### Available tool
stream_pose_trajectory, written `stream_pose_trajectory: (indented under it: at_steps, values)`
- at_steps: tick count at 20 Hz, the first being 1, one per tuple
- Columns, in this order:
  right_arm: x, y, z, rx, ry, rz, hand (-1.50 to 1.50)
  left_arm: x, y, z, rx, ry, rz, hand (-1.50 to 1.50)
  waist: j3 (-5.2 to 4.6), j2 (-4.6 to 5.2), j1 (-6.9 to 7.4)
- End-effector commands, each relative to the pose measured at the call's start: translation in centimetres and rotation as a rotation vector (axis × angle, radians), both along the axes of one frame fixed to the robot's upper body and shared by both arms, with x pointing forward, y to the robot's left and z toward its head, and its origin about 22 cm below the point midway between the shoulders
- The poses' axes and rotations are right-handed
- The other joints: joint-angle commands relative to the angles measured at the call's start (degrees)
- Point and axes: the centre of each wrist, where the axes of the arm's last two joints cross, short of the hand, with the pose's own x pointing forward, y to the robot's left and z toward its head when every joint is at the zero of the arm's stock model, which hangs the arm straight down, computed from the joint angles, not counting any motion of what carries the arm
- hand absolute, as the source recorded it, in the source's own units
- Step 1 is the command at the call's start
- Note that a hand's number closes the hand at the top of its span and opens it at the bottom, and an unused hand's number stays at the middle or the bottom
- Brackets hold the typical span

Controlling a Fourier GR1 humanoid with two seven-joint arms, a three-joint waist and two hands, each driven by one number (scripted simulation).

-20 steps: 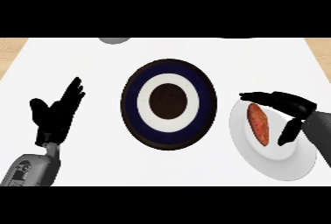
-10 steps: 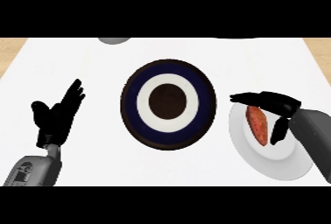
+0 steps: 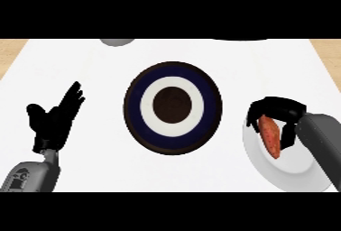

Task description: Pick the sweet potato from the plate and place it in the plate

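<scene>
right hand (image 3: 283,115) curled round sweet potato (image 3: 269,141), white plate (image 3: 288,170)

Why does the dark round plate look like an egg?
In the head view the dark plate shows taller than wide; that is probably the view stretching a round plate. In the same view the white plate is partly hidden by the right hand, which is curled round the sweet potato.

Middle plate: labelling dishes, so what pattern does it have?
The middle plate shows rings: navy, white, dark-brown centre. Head view.
</scene>
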Motion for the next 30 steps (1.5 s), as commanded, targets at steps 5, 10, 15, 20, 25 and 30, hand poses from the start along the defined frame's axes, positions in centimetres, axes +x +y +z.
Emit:
stream_pose_trajectory:
  at_steps: [5, 10, 15, 20, 25, 30]
  values:
    - [-1.9, -0.7, -1.4, 0.17, 0.008, -0.006, 1.5, -0.6, 0.7, -1.0, -0.004, 0.0, 0.0, 0.0, 0.44, 0.15, -0.92]
    - [-0.5, 14.4, -0.8, 0.276, -0.078, -0.074, 1.5, -0.8, 0.6, -0.6, -0.001, 0.036, 0.018, 0.0, 0.16, -1.4, -1.78]
    - [-2.5, 24.8, 0.5, 0.398, -0.133, -0.166, 1.5, -0.7, 0.6, -0.8, 0.011, 0.041, 0.016, 0.0, 0.12, -2.45, -1.06]
    - [-2.3, 26.9, 6.9, 0.589, -0.36, -0.396, 1.5, -0.5, 0.9, -0.8, 0.015, 0.059, 0.034, 0.0, 0.29, -2.97, -1.66]
    - [-4.2, 29.0, 10.1, 0.656, -0.452, -0.665, 1.5, -0.4, -0.3, -1.0, -0.008, 0.038, 0.014, 0.0, 0.26, -2.04, -1.06]
    - [-8.4, 32.0, 12.7, 0.668, -0.387, -0.83, 1.5, 0.7, -0.7, -0.6, -0.001, 0.019, 0.027, 0.0, 0.31, -0.95, -1.4]
